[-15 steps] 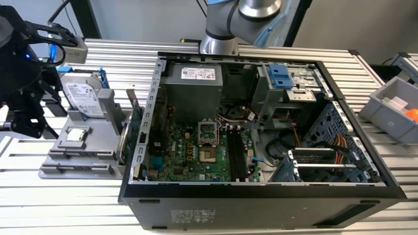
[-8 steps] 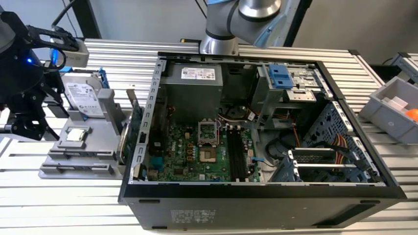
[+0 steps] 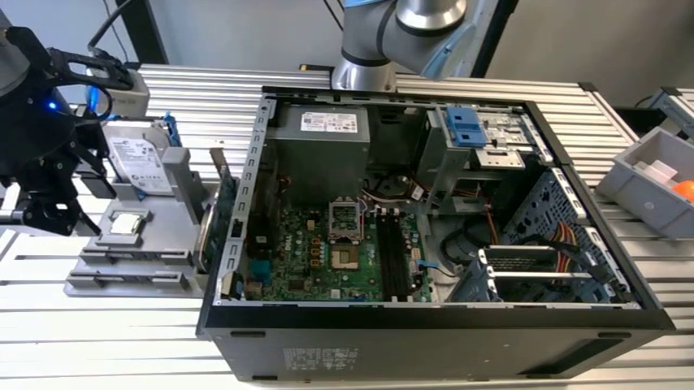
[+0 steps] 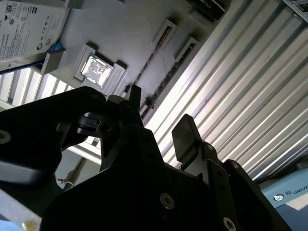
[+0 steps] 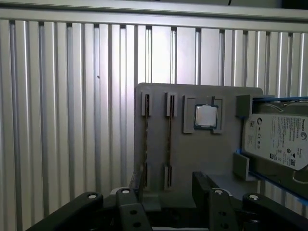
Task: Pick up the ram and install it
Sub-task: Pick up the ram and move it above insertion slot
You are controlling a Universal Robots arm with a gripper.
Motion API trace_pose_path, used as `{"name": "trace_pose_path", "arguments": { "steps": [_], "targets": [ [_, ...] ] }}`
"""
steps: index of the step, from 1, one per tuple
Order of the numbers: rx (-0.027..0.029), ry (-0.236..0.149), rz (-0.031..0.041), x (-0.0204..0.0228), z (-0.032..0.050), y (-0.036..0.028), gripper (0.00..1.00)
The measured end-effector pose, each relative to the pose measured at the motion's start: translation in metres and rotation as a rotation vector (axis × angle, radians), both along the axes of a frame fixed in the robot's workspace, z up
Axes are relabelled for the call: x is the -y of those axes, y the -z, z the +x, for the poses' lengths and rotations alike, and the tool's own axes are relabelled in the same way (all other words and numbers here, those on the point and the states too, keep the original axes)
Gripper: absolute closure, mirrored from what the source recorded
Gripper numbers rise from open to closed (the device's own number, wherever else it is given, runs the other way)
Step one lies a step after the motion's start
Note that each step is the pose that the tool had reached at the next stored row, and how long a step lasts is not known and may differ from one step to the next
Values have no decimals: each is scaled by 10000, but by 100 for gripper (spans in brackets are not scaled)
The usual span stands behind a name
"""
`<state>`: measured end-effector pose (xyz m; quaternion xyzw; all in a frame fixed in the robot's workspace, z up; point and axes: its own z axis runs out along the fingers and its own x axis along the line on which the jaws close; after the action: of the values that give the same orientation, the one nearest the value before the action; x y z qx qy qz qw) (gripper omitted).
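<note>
Gripper (image 5: pixel 168 192) empty, fingers spread, hung at the near end of the grey holder (image 5: pixel 202 149). Ram (image 5: pixel 169 139) stood on edge in its slot just ahead, long axis running straight away, in line with the finger gap; twin stick (image 5: pixel 146 139) alongside

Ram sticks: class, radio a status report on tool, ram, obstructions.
Black tool open, empty, hovering by grey slotted holder. Two thin, long circuit-board ram sticks seated edge-up in holder. Nothing between.
</note>
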<state>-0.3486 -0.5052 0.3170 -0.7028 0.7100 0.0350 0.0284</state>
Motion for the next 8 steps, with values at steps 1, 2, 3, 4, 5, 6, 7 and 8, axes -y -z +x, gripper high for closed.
{"name": "trace_pose_path", "arguments": {
  "steps": [1,2,3,4,5,6,7,8],
  "targets": [
    [-3,0,-1,0,0,1,0],
    [-4,0,-1,0,0,1,0],
    [-4,0,0,0,0,2,0],
    [-3,0,0,0,0,2,0],
    [-3,0,0,0,0,4,0],
    [-2,0,2,0,0,8,0],
    [-2,0,2,0,0,12,0],
    [-4,0,0,0,0,15,0]
  ]
}}
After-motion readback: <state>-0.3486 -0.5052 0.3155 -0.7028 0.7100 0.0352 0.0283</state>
